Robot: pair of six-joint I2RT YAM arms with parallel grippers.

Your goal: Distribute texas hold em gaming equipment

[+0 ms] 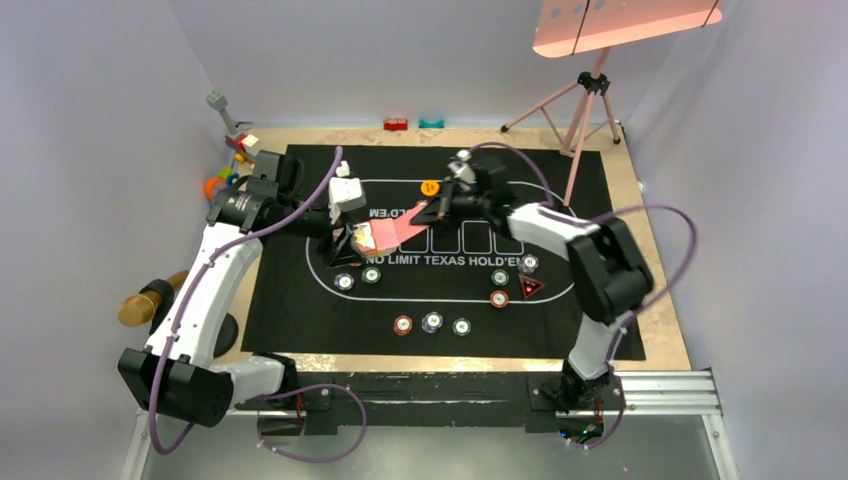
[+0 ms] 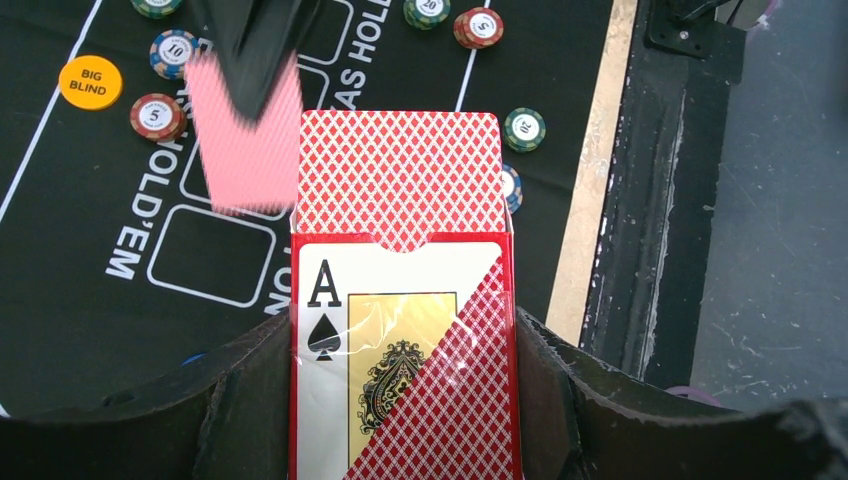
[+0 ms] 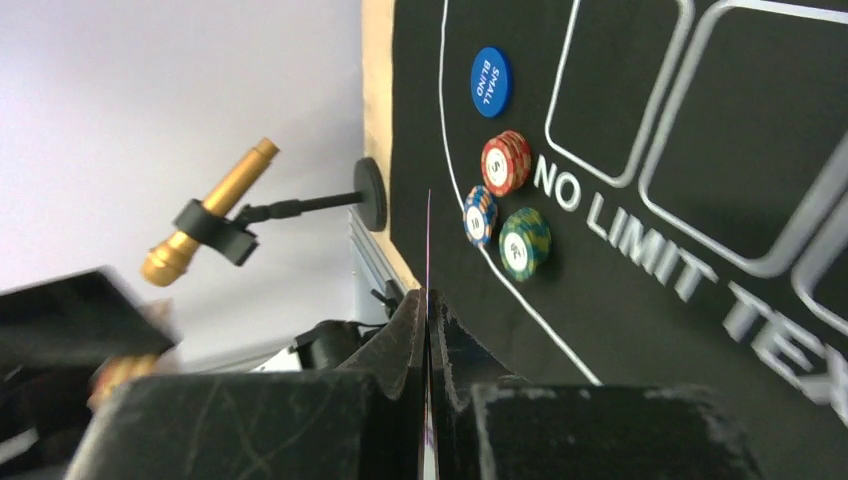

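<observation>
My left gripper (image 2: 405, 345) is shut on an upright card box (image 2: 400, 370) printed with an ace of spades, and red-backed playing cards (image 2: 400, 175) stick out of its top. My right gripper (image 3: 428, 300) is shut on a single card (image 3: 428, 235), seen edge-on; in the left wrist view that card (image 2: 245, 150) hangs blurred just left of the deck. The two meet over the mat's left half (image 1: 385, 235). An orange big blind disc (image 2: 90, 82), a blue small blind disc (image 3: 490, 81), a triangle marker (image 1: 529, 287) and poker chips (image 1: 432, 322) lie on the mat.
The black Texas Hold'em mat (image 1: 300, 310) covers most of the wooden board. A gold microphone on a stand (image 1: 150, 300) sits off its left edge. Toy blocks (image 1: 235, 150) lie at the back left, small blocks (image 1: 396, 124) at the back, and a pink tripod (image 1: 585, 100) at the back right.
</observation>
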